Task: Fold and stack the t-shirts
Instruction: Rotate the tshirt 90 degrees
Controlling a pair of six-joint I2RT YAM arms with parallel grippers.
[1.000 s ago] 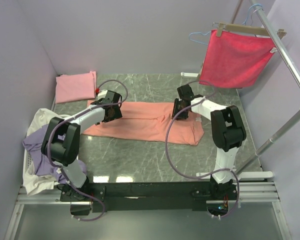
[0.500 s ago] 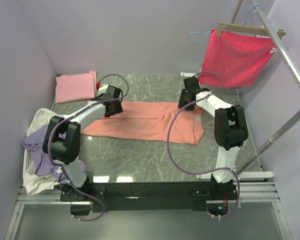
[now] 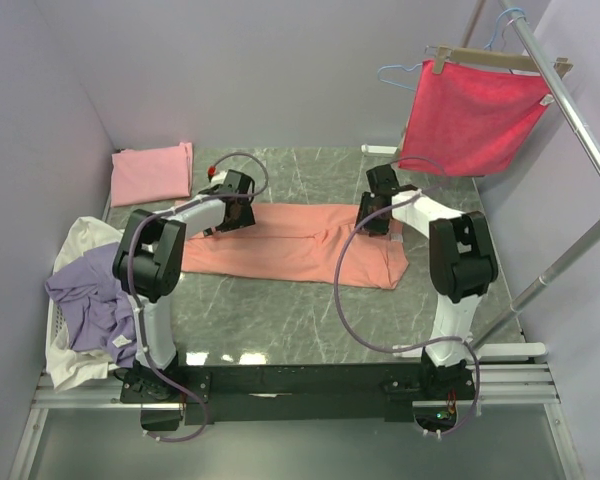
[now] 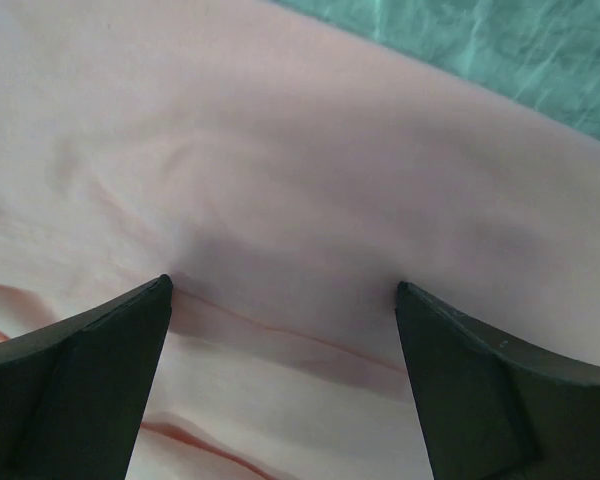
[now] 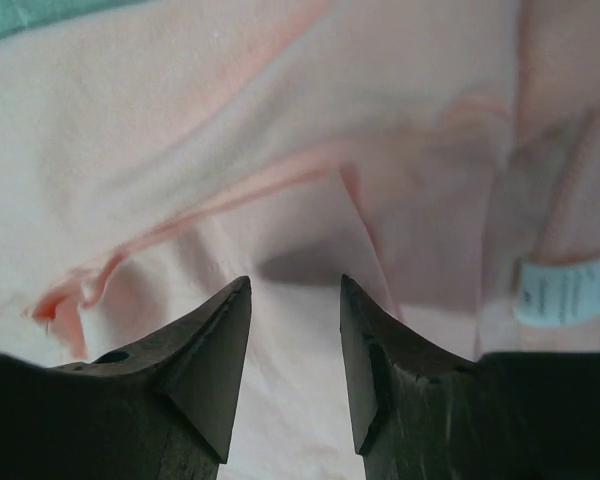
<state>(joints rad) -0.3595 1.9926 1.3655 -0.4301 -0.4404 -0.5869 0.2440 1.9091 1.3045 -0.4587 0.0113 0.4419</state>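
Black fingers of the left gripper (image 4: 282,285) are spread wide, tips at the fabric of the salmon-orange t-shirt (image 3: 290,245), nothing clamped. The right gripper (image 5: 295,282) is held part-open and empty, with a narrow gap, over the shirt's right end near a white label (image 5: 570,290). The shirt is laid flat across the marble table (image 3: 280,320). A light pink t-shirt (image 3: 150,172) is folded at the far-left corner. A lavender t-shirt (image 3: 85,295) and a cream t-shirt (image 3: 80,240) are heaped at the left edge.

Illegible label (image 5: 568,290) on salmon t-shirt (image 5: 230,120)
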